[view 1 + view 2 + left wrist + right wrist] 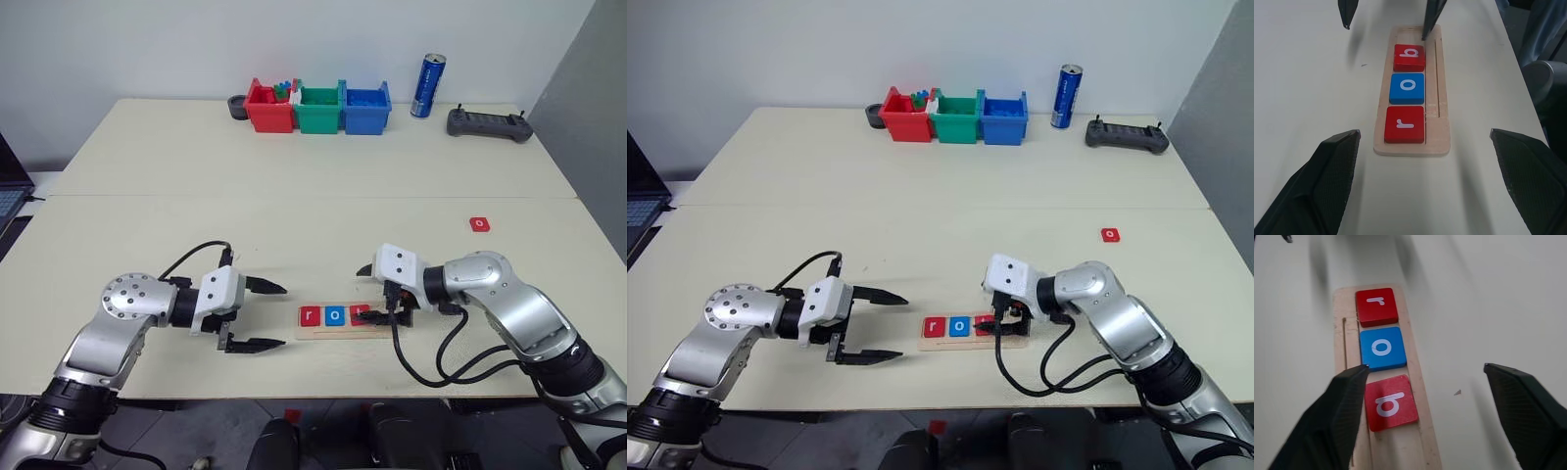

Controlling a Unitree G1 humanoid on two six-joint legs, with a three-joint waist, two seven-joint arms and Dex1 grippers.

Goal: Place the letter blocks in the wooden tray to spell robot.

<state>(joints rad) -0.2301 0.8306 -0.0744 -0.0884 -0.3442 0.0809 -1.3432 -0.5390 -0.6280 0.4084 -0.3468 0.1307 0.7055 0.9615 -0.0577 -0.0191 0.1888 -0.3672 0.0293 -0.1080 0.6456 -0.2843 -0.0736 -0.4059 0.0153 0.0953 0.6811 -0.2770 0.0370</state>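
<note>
Three square letter blocks, red r (1404,124), blue o (1407,88) and red b (1409,58), lie in the pale wooden tray (1442,128) at lower centre of the counter (294,186).
Left hand (257,315) wide open, empty; right hand (1422,406) open over the b, gripping nothing. Red o block (478,224) lies at centre right.

Open table around wooden tray (343,328), right claw (382,315) over its end.

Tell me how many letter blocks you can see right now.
4: red r, blue o and red b sit in the wooden tray; a red o lies apart on the table's right side. More may be hidden.
</note>
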